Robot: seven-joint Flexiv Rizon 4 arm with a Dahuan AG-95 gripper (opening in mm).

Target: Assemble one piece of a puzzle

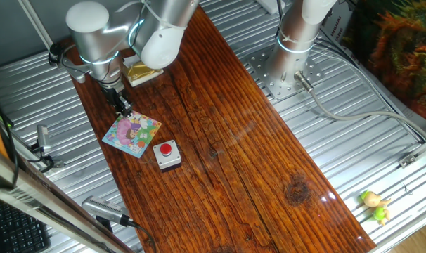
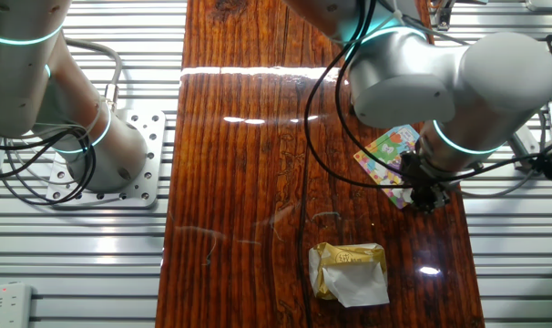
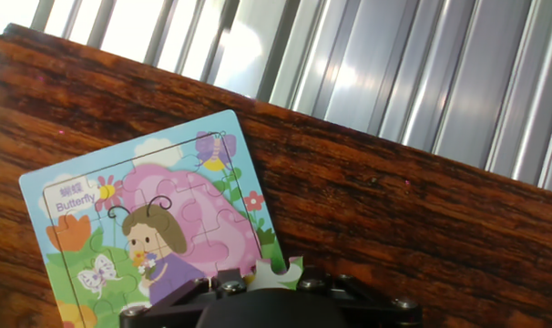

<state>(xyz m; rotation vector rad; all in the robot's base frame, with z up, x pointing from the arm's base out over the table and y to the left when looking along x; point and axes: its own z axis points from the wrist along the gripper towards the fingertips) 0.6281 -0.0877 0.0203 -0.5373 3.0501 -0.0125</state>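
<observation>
The puzzle (image 1: 132, 133) is a small square board with a pink-purple cartoon figure, lying flat on the wooden table (image 1: 227, 140) near its left edge. It also shows in the other fixed view (image 2: 391, 151) and in the hand view (image 3: 148, 228). My gripper (image 1: 123, 107) hangs just above the board's far corner, fingers pointing down. In the hand view my gripper (image 3: 269, 290) is shut on a loose pale green puzzle piece (image 3: 278, 271), held at the board's lower right corner. The fingertips are mostly hidden by the hand's black body.
A grey box with a red button (image 1: 166, 154) sits right next to the puzzle. A yellowish-gold box (image 2: 349, 270) lies behind the arm. A second arm's base (image 1: 290, 67) stands on the ribbed metal at right. A small yellow-green toy (image 1: 375, 204) lies far right.
</observation>
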